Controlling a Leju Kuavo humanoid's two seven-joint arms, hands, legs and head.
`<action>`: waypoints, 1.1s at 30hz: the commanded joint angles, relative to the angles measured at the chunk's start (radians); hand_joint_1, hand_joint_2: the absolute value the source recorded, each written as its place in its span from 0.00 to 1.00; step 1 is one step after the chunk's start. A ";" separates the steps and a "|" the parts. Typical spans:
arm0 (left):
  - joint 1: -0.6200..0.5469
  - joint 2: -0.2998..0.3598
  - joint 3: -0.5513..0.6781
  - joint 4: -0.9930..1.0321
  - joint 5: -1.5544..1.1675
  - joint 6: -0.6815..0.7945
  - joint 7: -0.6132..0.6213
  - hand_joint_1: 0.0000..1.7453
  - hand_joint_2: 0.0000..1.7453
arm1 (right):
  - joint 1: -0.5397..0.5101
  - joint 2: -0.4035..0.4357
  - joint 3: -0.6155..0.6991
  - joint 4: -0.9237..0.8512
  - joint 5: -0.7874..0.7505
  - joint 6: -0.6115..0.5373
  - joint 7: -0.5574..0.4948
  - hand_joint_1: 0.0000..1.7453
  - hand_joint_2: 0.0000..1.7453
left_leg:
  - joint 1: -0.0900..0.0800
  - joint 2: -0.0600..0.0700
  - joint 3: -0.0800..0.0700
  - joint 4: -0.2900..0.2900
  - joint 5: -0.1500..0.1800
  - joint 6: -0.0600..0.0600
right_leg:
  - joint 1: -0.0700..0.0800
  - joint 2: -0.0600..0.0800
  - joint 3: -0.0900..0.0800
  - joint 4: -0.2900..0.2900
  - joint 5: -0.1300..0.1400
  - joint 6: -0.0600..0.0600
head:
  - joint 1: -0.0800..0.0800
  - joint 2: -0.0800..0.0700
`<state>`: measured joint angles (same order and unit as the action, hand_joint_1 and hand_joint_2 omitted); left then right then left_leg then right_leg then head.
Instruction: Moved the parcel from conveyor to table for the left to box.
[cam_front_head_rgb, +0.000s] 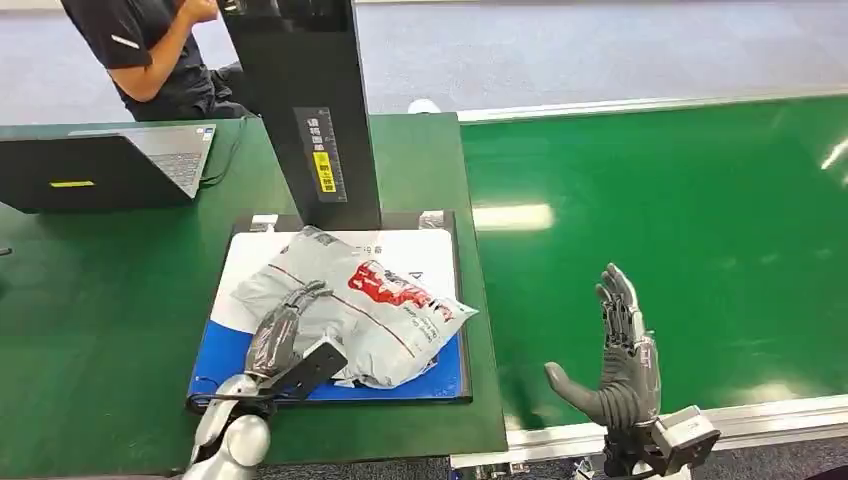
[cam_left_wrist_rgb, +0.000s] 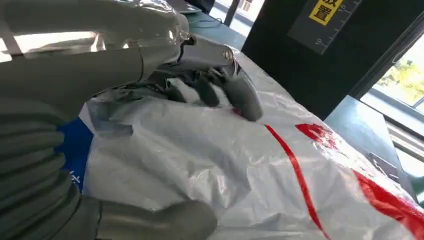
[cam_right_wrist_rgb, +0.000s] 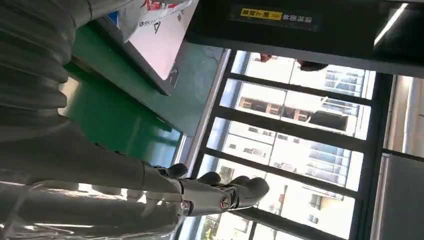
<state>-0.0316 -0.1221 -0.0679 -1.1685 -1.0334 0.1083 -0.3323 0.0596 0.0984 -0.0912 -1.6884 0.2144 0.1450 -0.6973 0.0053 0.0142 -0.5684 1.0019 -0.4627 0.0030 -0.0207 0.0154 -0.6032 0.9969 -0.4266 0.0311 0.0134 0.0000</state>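
- Fingers (cam_left_wrist_rgb: 240, 95) of the left hand (cam_front_head_rgb: 283, 335) are curled down on top of the parcel (cam_front_head_rgb: 370, 310), with the thumb seen at the parcel's near edge in the left wrist view; whether the bag is actually gripped cannot be told.
- Fingers (cam_front_head_rgb: 618, 300) of the right hand (cam_front_head_rgb: 618, 365) are held straight and spread, with nothing in them, above the green conveyor (cam_front_head_rgb: 680, 260).
- The parcel (a grey plastic bag with red print) is found lying on a white and blue mat (cam_front_head_rgb: 415, 250) on the green worktop (cam_front_head_rgb: 90, 300), just in front of a black upright column (cam_front_head_rgb: 305, 100).
- An open laptop (cam_front_head_rgb: 110, 165) is seen on the worktop, with a person (cam_front_head_rgb: 150, 50) behind it.
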 joint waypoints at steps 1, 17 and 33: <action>-0.013 0.024 0.002 0.059 -0.001 -0.004 0.000 1.00 1.00 | -0.022 0.005 -0.010 0.047 -0.002 0.001 -0.001 0.00 1.00 | 0.000 -0.001 0.003 -0.002 0.000 -0.001 | 0.000 -0.001 0.002 -0.001 0.000 -0.002 | 0.000 0.000; -0.028 0.037 0.030 0.092 -0.032 0.039 0.037 1.00 1.00 | -0.008 0.009 -0.014 0.033 0.000 0.002 -0.001 0.00 1.00 | 0.000 -0.001 0.003 -0.002 0.001 -0.001 | 0.001 -0.001 0.002 -0.001 0.001 -0.003 | 0.000 0.000; -0.115 0.139 0.629 0.021 -0.166 0.574 0.160 1.00 1.00 | 0.085 0.083 -0.134 -0.085 0.022 0.037 -0.001 0.00 1.00 | 0.003 0.001 0.000 0.000 0.000 -0.002 | 0.004 0.001 -0.001 0.001 -0.001 -0.003 | 0.000 0.000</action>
<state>-0.0761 -0.0516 0.2420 -1.1650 -1.1315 0.6189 -0.2102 0.1147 0.1167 -0.1320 -1.7361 0.2327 0.1599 -0.6973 0.0076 0.0148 -0.5688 1.0018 -0.4626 0.0018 -0.0183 0.0159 -0.6047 0.9981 -0.4275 0.0296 0.0134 0.0000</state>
